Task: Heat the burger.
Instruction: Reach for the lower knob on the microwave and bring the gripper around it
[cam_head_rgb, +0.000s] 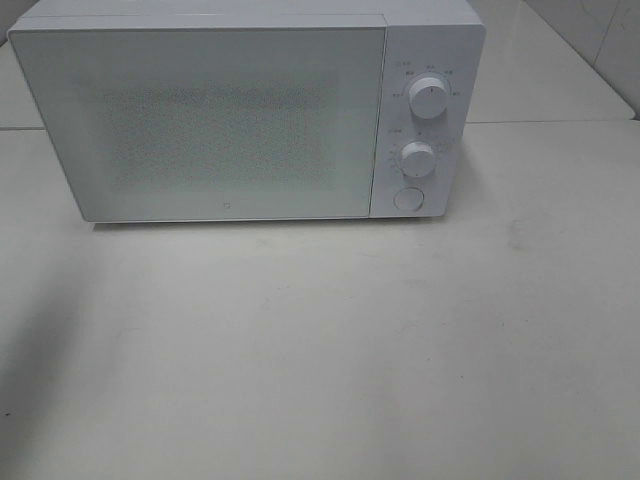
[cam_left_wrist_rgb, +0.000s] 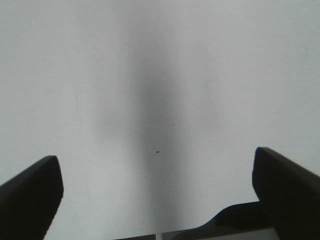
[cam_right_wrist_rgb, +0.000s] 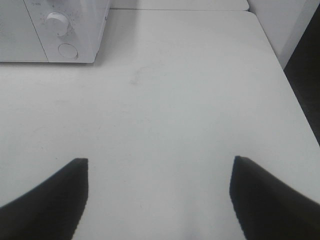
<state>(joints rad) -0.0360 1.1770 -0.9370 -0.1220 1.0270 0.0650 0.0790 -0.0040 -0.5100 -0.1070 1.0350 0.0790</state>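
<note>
Over table (cam_right_wrist_rgb: 200, 100): left gripper (cam_left_wrist_rgb: 156, 156), right gripper (cam_right_wrist_rgb: 159, 160) gaping, empty.

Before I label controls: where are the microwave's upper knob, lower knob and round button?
upper knob (cam_head_rgb: 430, 97), exterior high view, its face.
lower knob (cam_head_rgb: 418, 158), exterior high view, its face.
round button (cam_head_rgb: 407, 198), exterior high view, its centre.

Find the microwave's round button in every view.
Exterior high: round button on the microwave, lower right of its front, under the lower knob.
Left wrist: not in it.
Right wrist: round button under the same knob, beyond the right gripper.
Shared landmark: the lower knob.
</note>
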